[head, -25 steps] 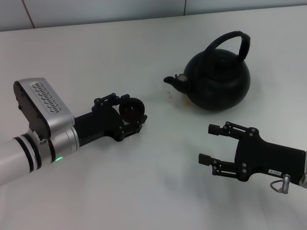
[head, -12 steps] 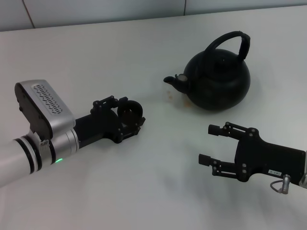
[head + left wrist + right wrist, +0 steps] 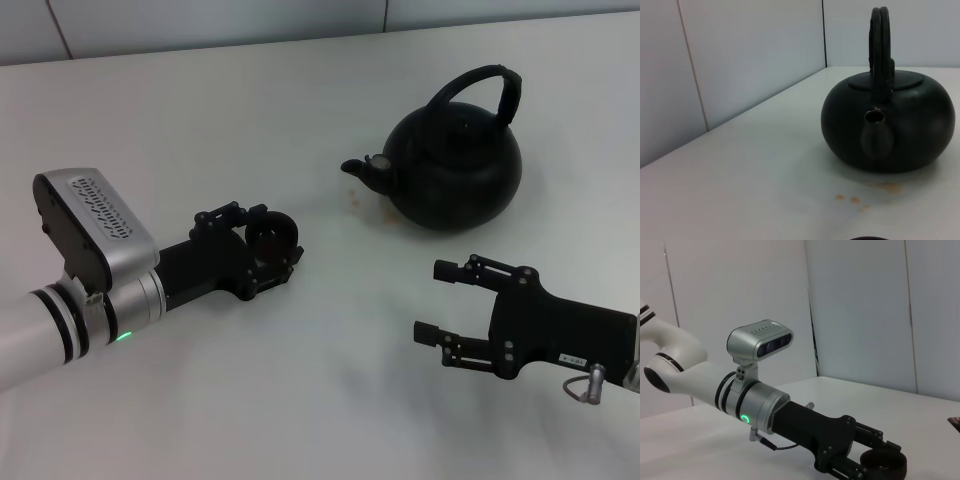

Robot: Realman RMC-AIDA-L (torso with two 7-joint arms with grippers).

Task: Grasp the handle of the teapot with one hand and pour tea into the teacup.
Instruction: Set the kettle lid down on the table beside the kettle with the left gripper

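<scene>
The black teapot stands upright at the far right, its spout pointing left and its arched handle free. In the left wrist view the teapot faces me spout first, with the handle edge-on. The small dark teacup sits on the table left of the spout, with my left gripper shut around it. The right wrist view shows the teacup held between those fingers. My right gripper lies low in front of the teapot, open and holding nothing.
Small brown tea stains mark the white table below the spout, also seen as stains in the left wrist view. A pale panelled wall runs behind the table.
My left gripper has come down a little, and the teacup has shifted with it. The right arm and the teapot have not moved.
</scene>
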